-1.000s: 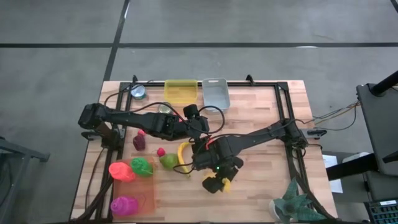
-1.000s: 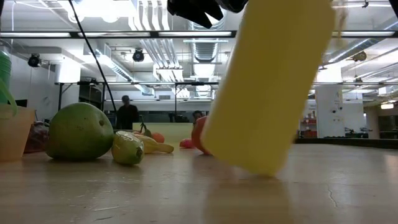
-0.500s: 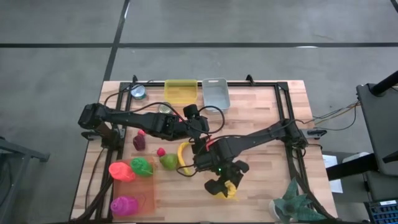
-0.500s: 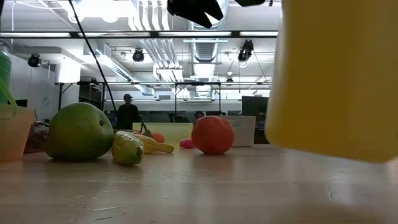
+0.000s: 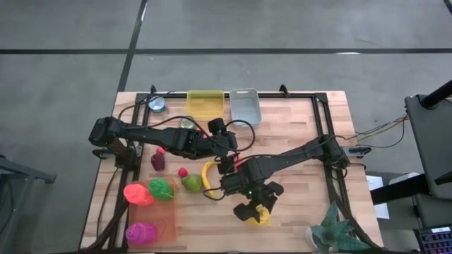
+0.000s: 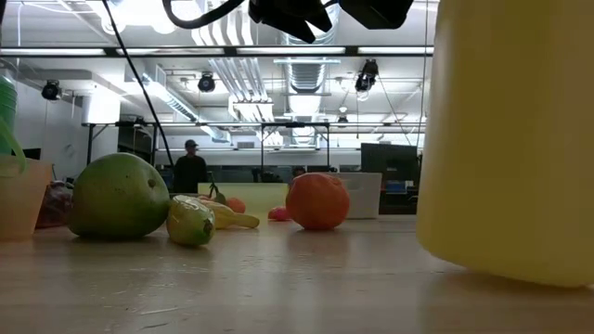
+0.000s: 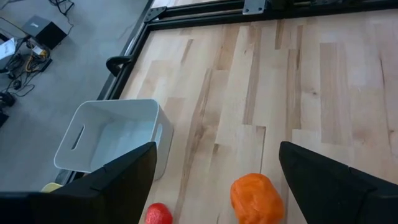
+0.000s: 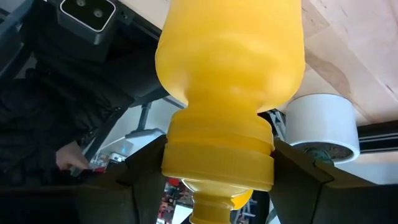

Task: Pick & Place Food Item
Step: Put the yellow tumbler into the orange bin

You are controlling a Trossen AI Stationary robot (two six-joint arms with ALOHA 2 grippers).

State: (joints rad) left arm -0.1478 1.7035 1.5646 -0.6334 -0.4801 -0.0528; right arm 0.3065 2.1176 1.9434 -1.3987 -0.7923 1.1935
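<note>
Right gripper (image 5: 256,210) clamps yellow bottle (image 8: 230,93) by its neck, near the table's (image 5: 304,141) front edge. Left gripper (image 7: 214,180) spread wide above orange fruit (image 7: 256,198), holding nothing.

Yellow bottle (image 5: 260,213) now upright, nearer table's front edge.

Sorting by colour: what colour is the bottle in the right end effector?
Yellow bottle; the right wrist view shows it best.
</note>
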